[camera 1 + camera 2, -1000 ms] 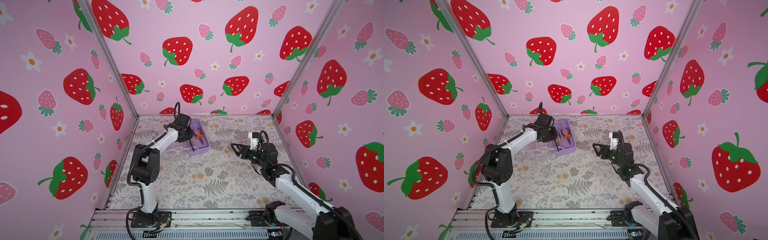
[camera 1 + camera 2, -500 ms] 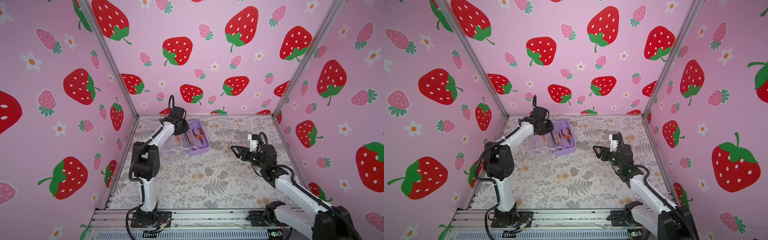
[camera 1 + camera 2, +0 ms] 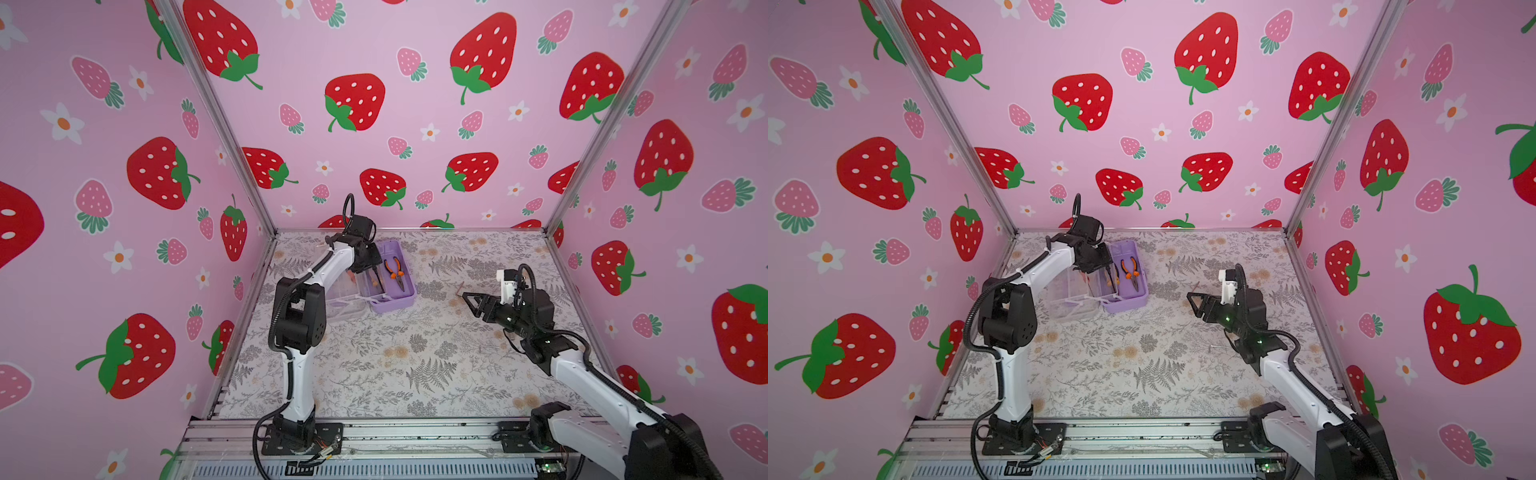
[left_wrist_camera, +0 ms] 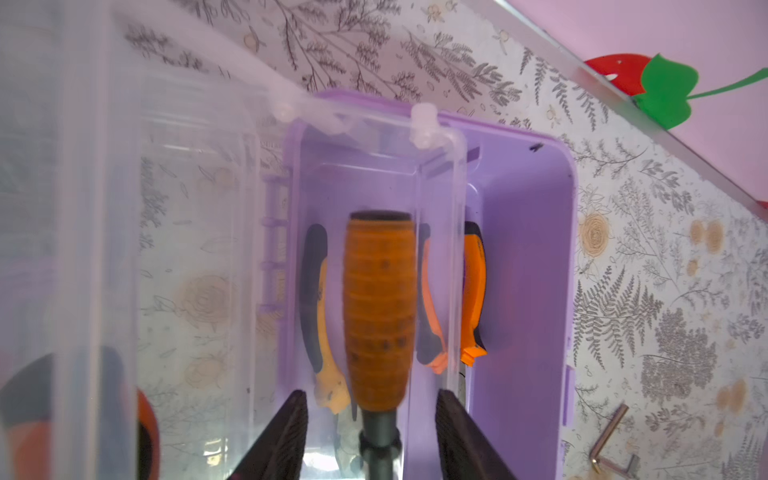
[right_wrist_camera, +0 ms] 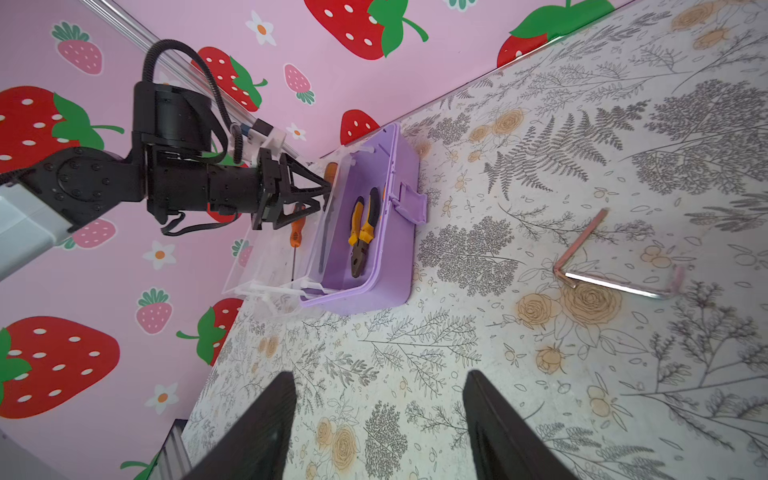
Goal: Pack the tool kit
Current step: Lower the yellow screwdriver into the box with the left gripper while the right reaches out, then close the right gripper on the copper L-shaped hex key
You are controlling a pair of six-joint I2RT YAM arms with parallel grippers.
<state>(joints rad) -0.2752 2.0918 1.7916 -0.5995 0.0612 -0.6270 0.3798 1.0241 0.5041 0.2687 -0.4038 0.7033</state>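
While the left fingers (image 4: pixel 291 432) stand apart around the screwdriver (image 4: pixel 379 307), seemingly dropping it into the open tool kit (image 3: pixel 395 306) far-left on the desk (image 3: pixel 415 353), the right fingers (image 5: pixel 257 428) hang apart, empty; the hex key (image 5: pixel 582 245) likely needs fetching next.

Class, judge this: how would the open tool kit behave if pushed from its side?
The tool kit looks like thin plastic, so it probably slides easily. Its clear lid is open on hinges and may flap. The pliers lie loose inside and would likely shift.

Robot test booth — strawberry-print walls (image 3: pixel 395 50), aluminium base rail (image 3: pixel 415 434), floral-print tabletop (image 3: pixel 415 353).
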